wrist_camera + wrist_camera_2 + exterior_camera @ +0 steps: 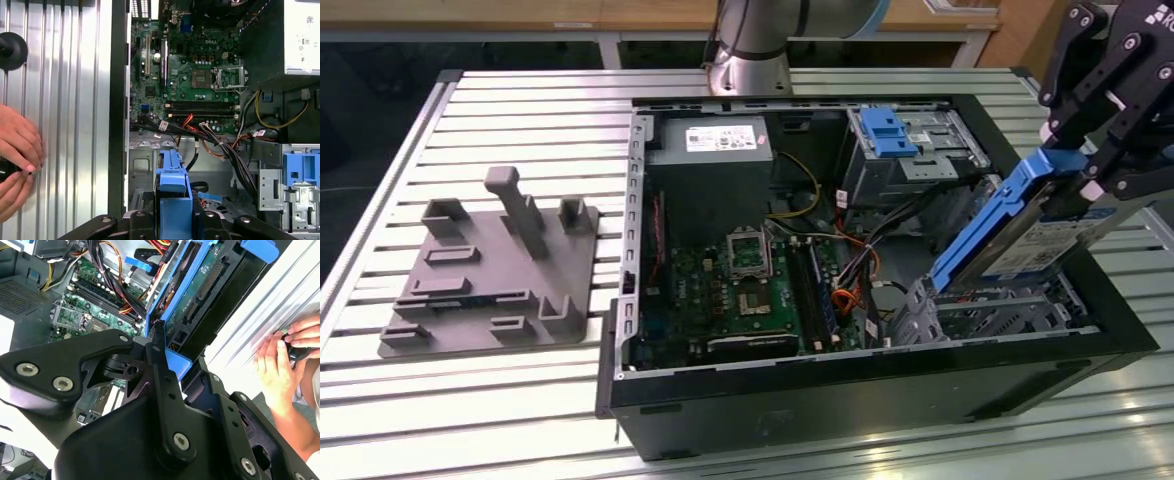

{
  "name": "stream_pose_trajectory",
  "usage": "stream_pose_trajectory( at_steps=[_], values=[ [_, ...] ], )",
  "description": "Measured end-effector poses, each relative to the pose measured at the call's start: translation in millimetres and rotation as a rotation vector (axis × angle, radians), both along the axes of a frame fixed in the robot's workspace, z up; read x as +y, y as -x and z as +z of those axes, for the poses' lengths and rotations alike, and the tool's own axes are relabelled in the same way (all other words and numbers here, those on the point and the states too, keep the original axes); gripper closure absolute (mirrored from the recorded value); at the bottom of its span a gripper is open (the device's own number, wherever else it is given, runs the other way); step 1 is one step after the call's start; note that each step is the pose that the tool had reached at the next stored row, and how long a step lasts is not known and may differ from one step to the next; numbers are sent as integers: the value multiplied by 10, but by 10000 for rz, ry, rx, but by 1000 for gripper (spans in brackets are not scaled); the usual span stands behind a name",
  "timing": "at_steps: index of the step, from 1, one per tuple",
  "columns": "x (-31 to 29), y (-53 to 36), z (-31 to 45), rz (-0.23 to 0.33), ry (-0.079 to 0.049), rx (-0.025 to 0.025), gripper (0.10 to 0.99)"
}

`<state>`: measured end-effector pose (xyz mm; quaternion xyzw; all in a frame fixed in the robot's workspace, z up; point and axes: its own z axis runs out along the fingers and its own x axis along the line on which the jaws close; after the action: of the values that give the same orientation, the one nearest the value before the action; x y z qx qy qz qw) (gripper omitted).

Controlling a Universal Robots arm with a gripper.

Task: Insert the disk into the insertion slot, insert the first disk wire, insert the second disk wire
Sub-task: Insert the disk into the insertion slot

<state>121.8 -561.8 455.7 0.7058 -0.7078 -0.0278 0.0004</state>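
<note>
Disk (1025,240) hangs steeply tilted in the exterior view, its lower end just at the slot (1001,312) inside the case (854,365), not yet seated. My gripper (1091,178) is clamped on its upper end. A grey fixture (494,270) lies on the table (454,400), well apart toward the exterior view's left.

In the second wrist view my fingers (160,365) pinch the blue frame (178,363), and the disk's green circuit side shows. A person's hand (277,365) rests on the table beside the case.

In the first wrist view the blue frame stands between my fingers, near the slot, with cables (215,140) and the motherboard (200,75) beyond.
</note>
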Motion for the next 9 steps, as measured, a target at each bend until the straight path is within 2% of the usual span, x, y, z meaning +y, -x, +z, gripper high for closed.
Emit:
stream_pose_trajectory(
  at_steps=[9],
  values=[
    [0,0,-56,22,-2,0,722]
  ],
)
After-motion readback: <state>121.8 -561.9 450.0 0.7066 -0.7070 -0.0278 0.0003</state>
